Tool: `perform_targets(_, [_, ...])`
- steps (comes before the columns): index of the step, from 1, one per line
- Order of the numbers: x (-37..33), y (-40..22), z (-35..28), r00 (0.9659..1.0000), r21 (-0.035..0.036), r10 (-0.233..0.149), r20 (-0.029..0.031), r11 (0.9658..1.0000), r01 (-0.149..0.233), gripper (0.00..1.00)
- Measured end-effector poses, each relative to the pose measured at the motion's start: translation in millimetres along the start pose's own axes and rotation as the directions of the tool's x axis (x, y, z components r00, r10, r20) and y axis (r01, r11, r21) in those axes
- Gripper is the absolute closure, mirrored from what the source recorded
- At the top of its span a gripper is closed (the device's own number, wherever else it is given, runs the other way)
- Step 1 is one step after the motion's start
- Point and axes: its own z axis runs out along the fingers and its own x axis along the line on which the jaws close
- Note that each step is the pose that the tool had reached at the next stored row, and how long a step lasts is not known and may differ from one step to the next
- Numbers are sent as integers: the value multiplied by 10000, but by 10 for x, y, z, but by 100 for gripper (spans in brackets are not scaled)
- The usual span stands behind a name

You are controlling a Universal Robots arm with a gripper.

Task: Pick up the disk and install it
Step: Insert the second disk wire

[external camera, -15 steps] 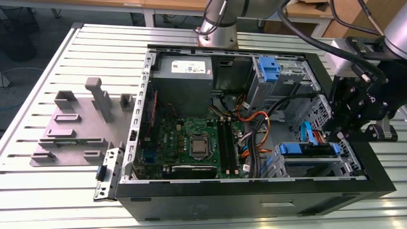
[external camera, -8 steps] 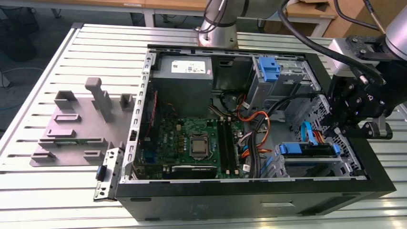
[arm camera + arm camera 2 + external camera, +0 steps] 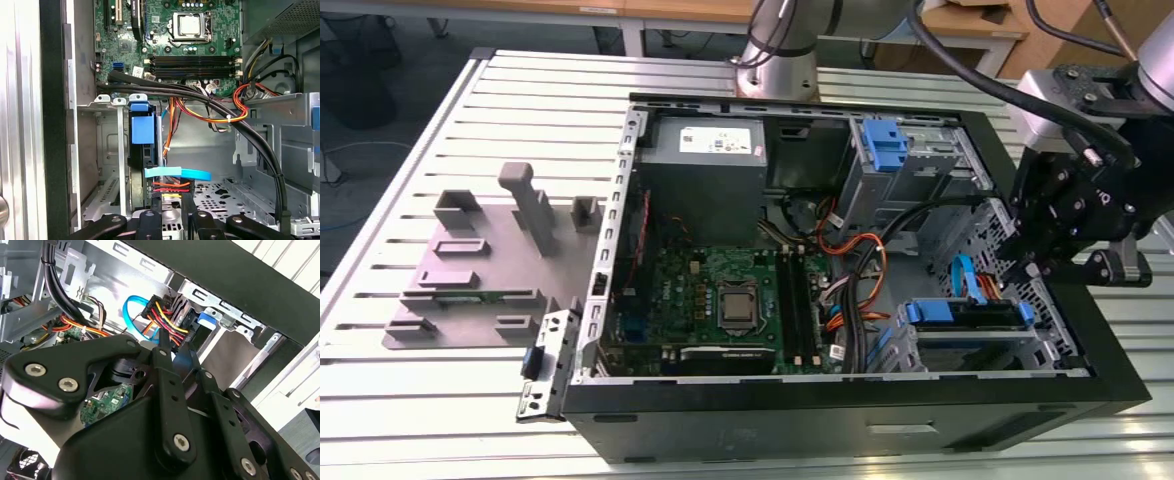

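Apparently the disk (image 3: 142, 131) already sits in its bay, lower centre of the first wrist view. The gripper (image 3: 172, 207) is just beside it; whether it is closed I cannot tell. Seating needs straight pressure, clear of the blue cable (image 3: 182, 173).

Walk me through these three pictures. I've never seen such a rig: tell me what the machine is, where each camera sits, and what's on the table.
The machine is a robot arm on a slatted metal table, ending in a gripper. The exterior view watches the whole scene from off the arm. Both wrist views come from cameras riding near the gripper and look into the open computer case. Beside the case lies a grey parts holder. The gripper hangs over the drive bay, where the disk, with blue rails, sits slotted in, coloured cables at its end. I cannot tell whether the gripper holds anything.
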Motion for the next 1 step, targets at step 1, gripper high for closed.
perform_targets(1, [0,0,0,10000,0,0,0,10000,0,70])
